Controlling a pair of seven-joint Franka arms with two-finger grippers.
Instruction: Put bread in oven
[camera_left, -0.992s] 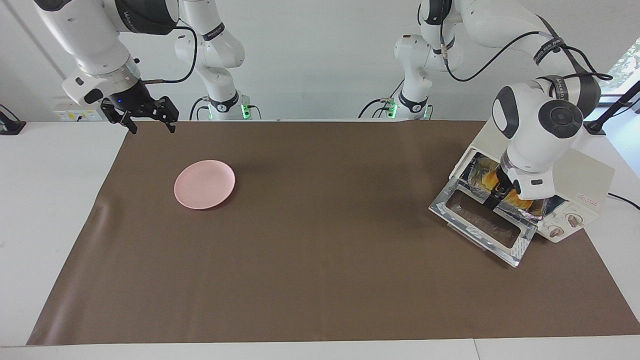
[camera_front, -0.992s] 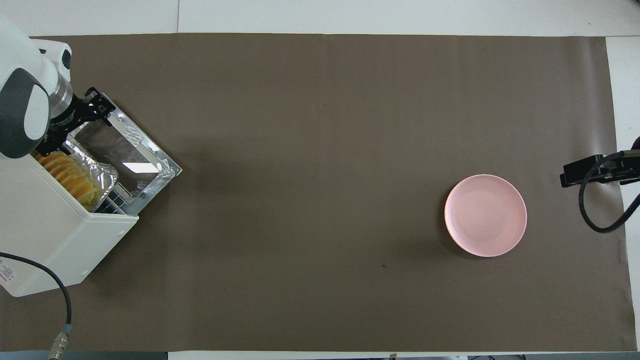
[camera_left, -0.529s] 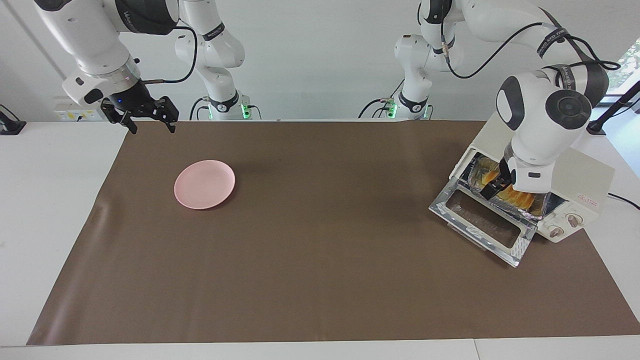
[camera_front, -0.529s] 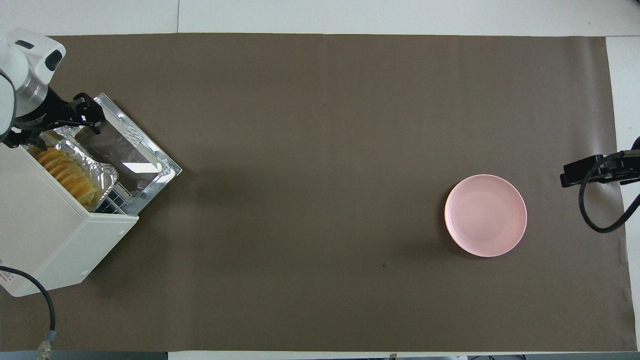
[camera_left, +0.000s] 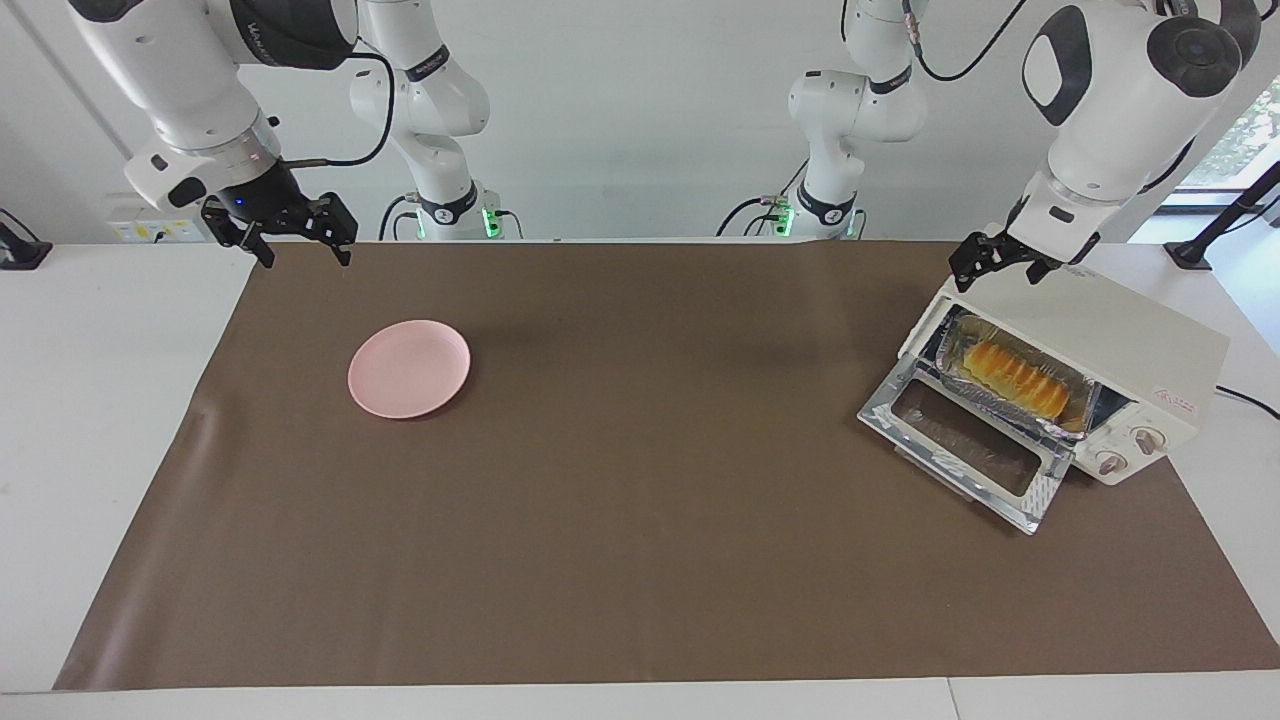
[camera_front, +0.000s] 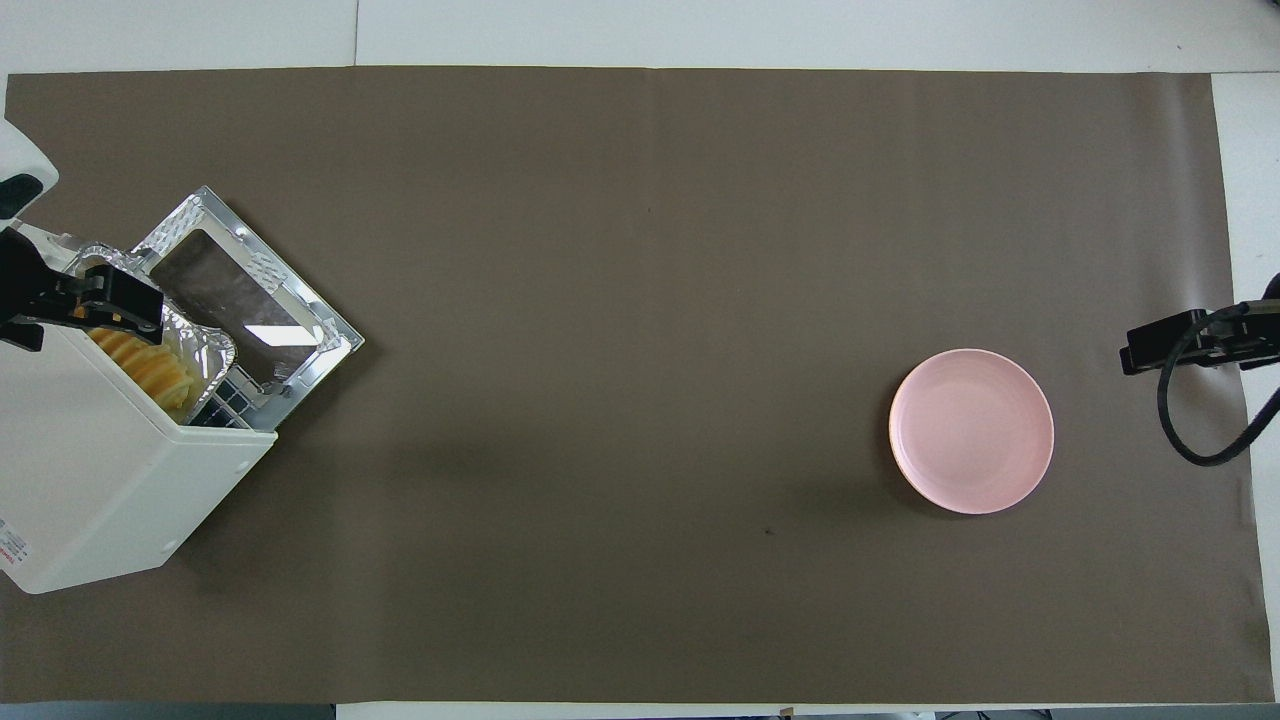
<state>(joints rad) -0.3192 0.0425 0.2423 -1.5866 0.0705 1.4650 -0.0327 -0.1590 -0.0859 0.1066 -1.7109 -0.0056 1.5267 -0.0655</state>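
Bread (camera_left: 1017, 377) sits in the open oven (camera_left: 1120, 350), frame's right.
Left pincer (camera_left: 998, 262) hangs above the oven, fingers apart, empty; right pincer (camera_left: 288, 232) waits upper left, also apart.

a ridged golden yellow-orange bread loaf (camera_left: 1016, 379) on crinkled silver foil (camera_left: 1010, 403) in a cream-white toaster oven (camera_left: 1150, 345), a plain pink round plate (camera_left: 409, 368), on a brown table mat (camera_left: 620, 500).
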